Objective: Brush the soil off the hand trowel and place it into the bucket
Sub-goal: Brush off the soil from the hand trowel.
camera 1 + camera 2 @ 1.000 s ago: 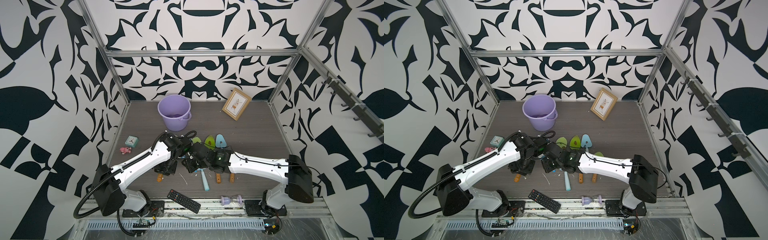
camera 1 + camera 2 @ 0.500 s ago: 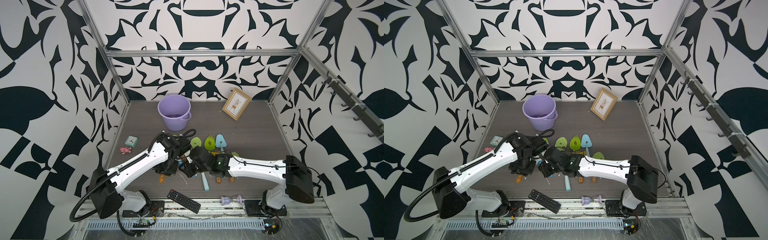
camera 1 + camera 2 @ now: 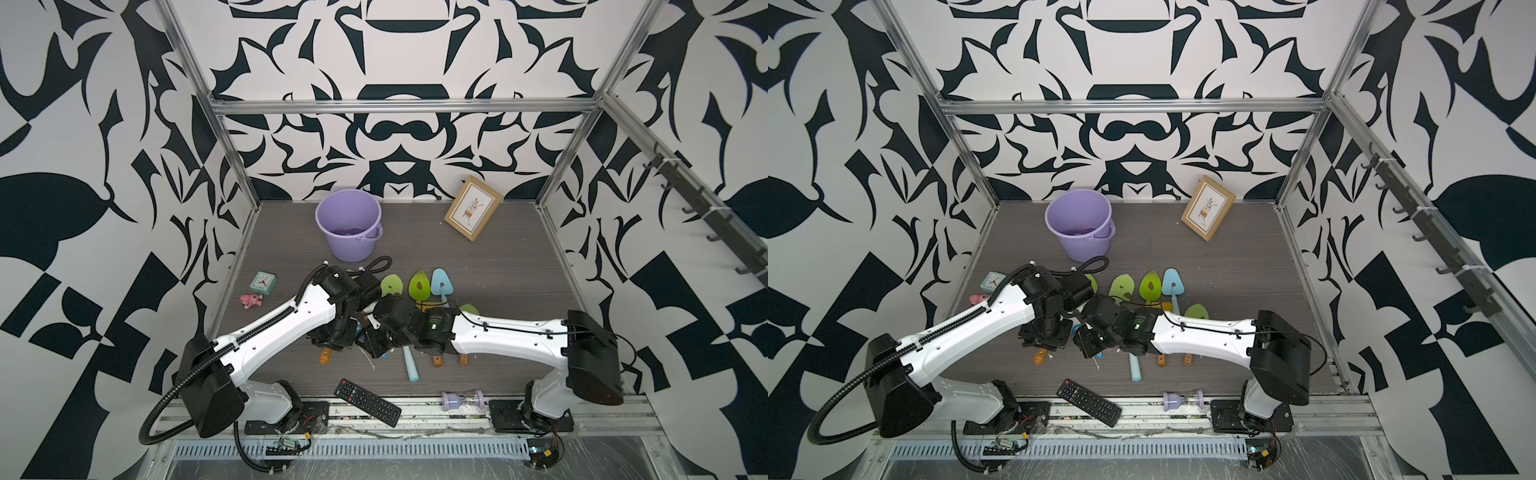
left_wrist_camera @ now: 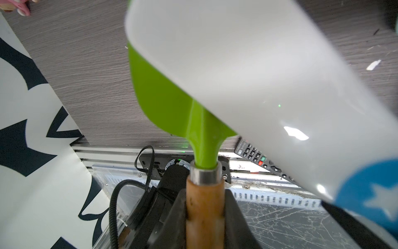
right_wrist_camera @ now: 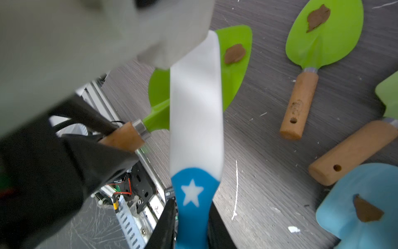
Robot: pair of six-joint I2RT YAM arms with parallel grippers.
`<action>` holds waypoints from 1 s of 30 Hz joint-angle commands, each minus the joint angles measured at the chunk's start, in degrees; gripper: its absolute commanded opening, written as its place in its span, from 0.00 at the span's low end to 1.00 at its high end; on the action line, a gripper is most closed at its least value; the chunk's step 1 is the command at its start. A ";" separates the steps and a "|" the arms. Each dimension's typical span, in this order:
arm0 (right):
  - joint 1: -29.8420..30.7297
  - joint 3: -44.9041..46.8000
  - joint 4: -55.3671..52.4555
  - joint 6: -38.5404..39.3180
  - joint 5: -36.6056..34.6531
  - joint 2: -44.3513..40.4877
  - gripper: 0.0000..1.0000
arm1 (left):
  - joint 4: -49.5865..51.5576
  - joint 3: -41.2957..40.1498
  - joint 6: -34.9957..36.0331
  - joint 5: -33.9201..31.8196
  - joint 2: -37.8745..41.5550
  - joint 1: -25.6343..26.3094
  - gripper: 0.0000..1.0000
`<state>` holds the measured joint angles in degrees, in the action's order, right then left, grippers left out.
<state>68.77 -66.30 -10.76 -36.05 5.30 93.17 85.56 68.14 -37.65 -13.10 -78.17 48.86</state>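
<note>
L wrist view: blurred white scraper (image 4: pixel 247 75) hid most of green trowel (image 4: pixel 163 97) blade. R wrist view: blue trowel (image 5: pixel 355 183) cut off at edge, L arm (image 5: pixel 64 43) blurred.

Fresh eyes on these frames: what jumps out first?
Mid-table the two arms meet. The left end effector is shut on a green trowel by its wooden handle, and the right end effector holds a white scraper across its blade, beside a brown soil patch. Other trowels with soil lie just beyond the arms, and the lilac bucket stands at the back.
</note>
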 commanded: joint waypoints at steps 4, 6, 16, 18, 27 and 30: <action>-3.41 -4.59 -3.06 1.51 -2.31 1.92 0.00 | 1.24 -2.36 -1.64 -2.62 -0.21 -0.08 0.00; -4.58 -4.51 -3.01 1.56 -3.17 1.61 0.00 | 1.99 -2.66 -1.95 -3.32 0.02 -0.16 0.00; -4.52 -2.09 -1.36 2.74 -1.53 -4.27 0.00 | 2.93 -2.22 -1.24 -4.46 0.19 -1.55 0.00; -4.21 -0.63 1.46 1.64 2.24 -5.42 0.00 | 2.29 -2.18 -0.53 -3.79 0.21 -2.07 0.00; -1.94 2.43 11.36 -0.40 12.94 -3.39 0.00 | 1.52 -0.97 0.18 -2.50 -0.06 -2.28 0.00; -2.10 2.54 12.42 -1.92 14.85 -1.86 0.00 | 0.55 -0.64 0.47 -0.98 0.49 -2.28 0.00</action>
<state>65.32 -63.33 -6.66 -37.58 13.74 91.44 85.84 65.91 -37.41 -15.40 -78.08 46.72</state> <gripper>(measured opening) 0.250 0.260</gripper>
